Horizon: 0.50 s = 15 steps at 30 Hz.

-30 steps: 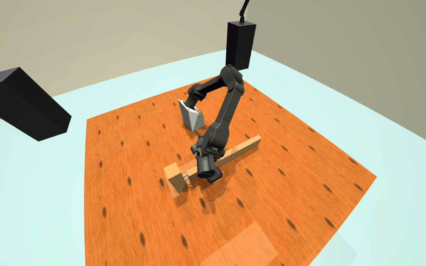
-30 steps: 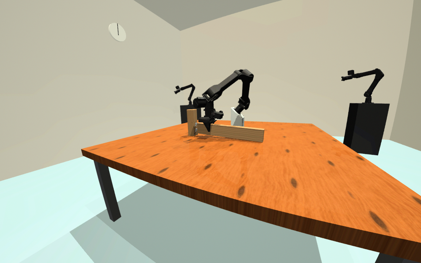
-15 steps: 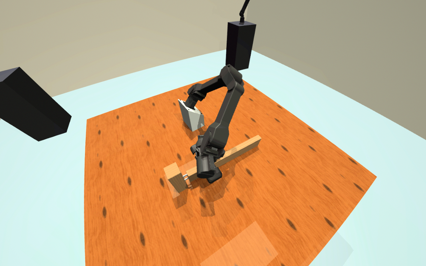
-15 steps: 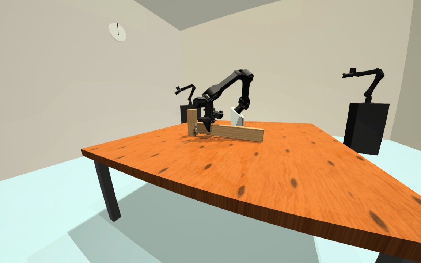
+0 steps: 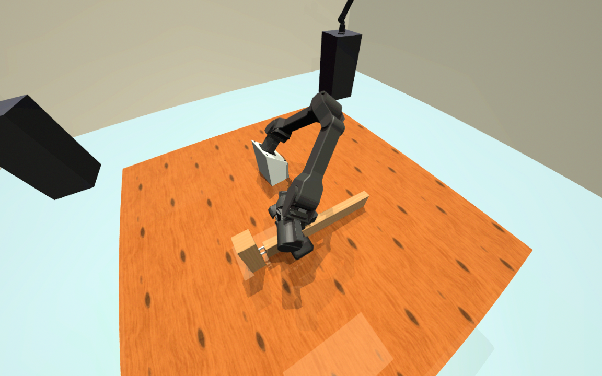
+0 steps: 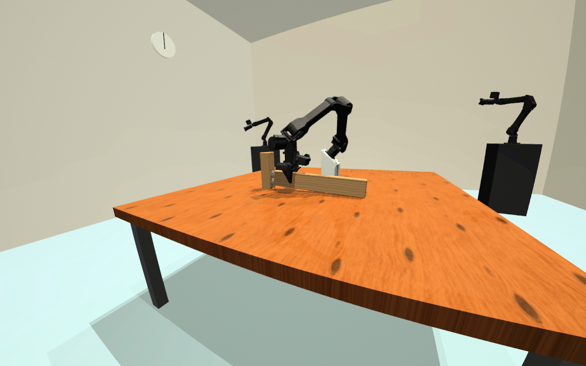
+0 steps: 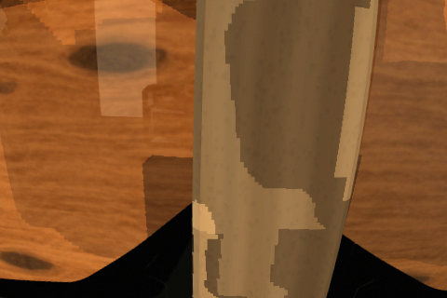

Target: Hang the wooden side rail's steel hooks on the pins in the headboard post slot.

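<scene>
The wooden side rail (image 5: 340, 212) (image 6: 331, 184) (image 7: 279, 102) points at the headboard post (image 5: 251, 252) (image 6: 266, 170), which stands upright. Its far end rests on the table (image 5: 190, 290) (image 6: 377, 236). Its near end is raised slightly. The steel hooks (image 5: 262, 250) (image 6: 272, 178) show in a narrow gap between the rail end and the post. The slot and pins are hidden, so I cannot tell whether the hooks touch the pins. My gripper (image 6: 290, 176) (image 7: 245, 209) is shut on the rail near its hook end, with a finger on each side. In the top view the arm hides the fingers.
The arm's white base block (image 5: 273, 170) (image 6: 330, 163) stands on the table behind the rail. My forearm reaches over the rail from that side. Black pedestals (image 5: 340, 62) (image 6: 509, 177) carrying other arms stand beyond the table edges.
</scene>
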{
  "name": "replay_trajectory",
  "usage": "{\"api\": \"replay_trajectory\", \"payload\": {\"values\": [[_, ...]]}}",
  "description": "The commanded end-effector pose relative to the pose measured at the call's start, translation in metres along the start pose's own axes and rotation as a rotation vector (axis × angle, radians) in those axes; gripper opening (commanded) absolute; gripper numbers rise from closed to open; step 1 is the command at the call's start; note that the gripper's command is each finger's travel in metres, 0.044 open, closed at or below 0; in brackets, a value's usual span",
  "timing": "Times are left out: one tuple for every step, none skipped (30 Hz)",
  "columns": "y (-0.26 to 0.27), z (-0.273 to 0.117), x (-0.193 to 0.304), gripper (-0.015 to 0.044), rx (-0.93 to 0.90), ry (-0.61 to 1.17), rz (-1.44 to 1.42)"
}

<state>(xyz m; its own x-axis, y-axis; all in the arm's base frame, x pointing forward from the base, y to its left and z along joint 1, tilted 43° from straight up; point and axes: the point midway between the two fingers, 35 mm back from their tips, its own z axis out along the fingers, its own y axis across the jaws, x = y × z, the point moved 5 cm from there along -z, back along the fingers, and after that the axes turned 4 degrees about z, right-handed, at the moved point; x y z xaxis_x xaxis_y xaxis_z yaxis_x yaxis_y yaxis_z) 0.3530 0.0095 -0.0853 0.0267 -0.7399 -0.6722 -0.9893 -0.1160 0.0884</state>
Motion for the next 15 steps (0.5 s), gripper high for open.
{"api": "replay_trajectory", "payload": {"values": [[0.0006,-0.0011,0.0029,0.0,0.005,0.003,0.0],[0.0007,-0.001,0.003,0.0,0.005,0.003,0.0],[0.0007,-0.001,0.0031,0.0,0.005,0.003,0.0],[0.0006,-0.001,0.0032,0.0,0.005,0.003,0.0],[0.0005,-0.0011,0.0032,0.0,0.005,0.003,0.0],[0.0005,-0.0012,0.0033,0.0,0.005,0.003,0.0],[0.0004,-0.0012,0.0034,0.0,0.005,0.003,0.0],[0.0003,-0.0013,0.0034,0.0,0.005,0.003,0.0],[0.0002,-0.0014,0.0035,0.0,0.005,0.003,0.0],[0.0002,-0.0015,0.0036,0.0,0.005,0.003,0.0],[0.0001,-0.0015,0.0036,0.0,0.005,0.003,0.0],[0.0,-0.0016,0.0037,0.0,0.005,0.003,0.0],[-0.0001,-0.0017,0.0038,0.0,0.005,0.003,0.0],[-0.0002,-0.0018,0.0038,0.0,0.005,0.003,0.0],[-0.0002,-0.0019,0.0039,0.0,0.005,0.003,0.0]]}}
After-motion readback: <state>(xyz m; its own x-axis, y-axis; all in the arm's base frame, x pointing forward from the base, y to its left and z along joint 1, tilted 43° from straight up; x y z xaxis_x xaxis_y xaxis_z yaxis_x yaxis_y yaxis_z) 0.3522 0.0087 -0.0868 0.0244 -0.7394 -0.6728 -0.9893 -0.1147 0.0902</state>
